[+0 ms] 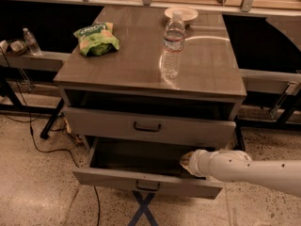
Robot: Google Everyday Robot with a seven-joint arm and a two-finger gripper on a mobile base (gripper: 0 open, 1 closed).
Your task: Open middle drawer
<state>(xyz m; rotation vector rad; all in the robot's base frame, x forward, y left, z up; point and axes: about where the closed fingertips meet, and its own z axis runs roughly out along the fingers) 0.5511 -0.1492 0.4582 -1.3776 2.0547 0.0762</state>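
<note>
The middle drawer (117,179) stands pulled out well past the cabinet, its plain grey inside showing and its dark loop handle (148,186) on the flat front. The top drawer front (108,122), with its own handle (147,126), sits above it and is out only a little. The lowest drawer is hidden. My gripper (187,160) reaches in from the right on a white arm (244,168), over the right end of the middle drawer, just behind its front panel.
On the cabinet top (131,65) are a green snack bag (96,38), a clear water bottle (173,44) and a white plate (181,13). A small bottle (31,41) stands on a shelf at left. Cables (42,145) lie on the speckled floor.
</note>
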